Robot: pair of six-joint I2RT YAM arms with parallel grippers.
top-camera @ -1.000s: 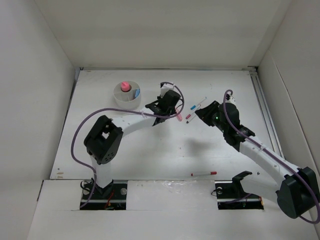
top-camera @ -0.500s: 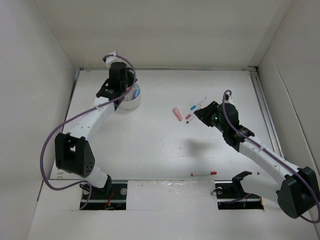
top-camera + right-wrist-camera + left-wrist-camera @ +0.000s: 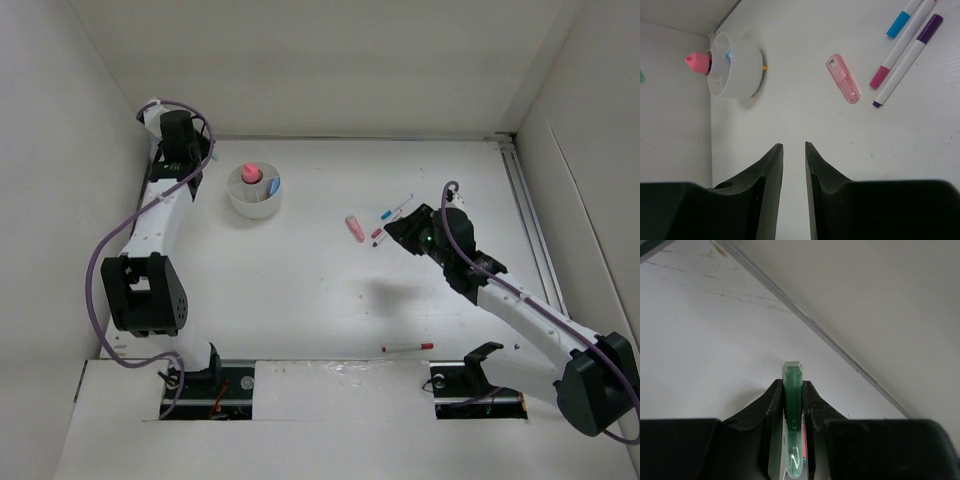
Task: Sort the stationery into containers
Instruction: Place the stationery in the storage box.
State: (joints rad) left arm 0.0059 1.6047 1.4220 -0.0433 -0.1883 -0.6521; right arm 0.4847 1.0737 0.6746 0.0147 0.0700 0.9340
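My left gripper (image 3: 180,150) is at the far left back corner, next to the wall. In the left wrist view it (image 3: 793,387) is shut on a clear green block (image 3: 793,390) with pink showing behind it. The white divided cup (image 3: 254,195) holds a pink-orange cylinder (image 3: 251,174) and a blue item (image 3: 273,184). My right gripper (image 3: 400,232) is open and empty above the table (image 3: 793,146). A pink block (image 3: 842,79) and three pens, one blue-capped (image 3: 904,21), one pink-capped (image 3: 900,50) and one purple-capped (image 3: 910,59), lie ahead of it. The cup also shows in the right wrist view (image 3: 735,65).
A red-capped pen (image 3: 408,347) lies near the table's front edge. White walls close in the table on the left, back and right. A metal rail (image 3: 525,200) runs along the right side.
My left arm has swung from beside the pink block, past the cup, to the far left back corner. The right gripper has edged slightly left.
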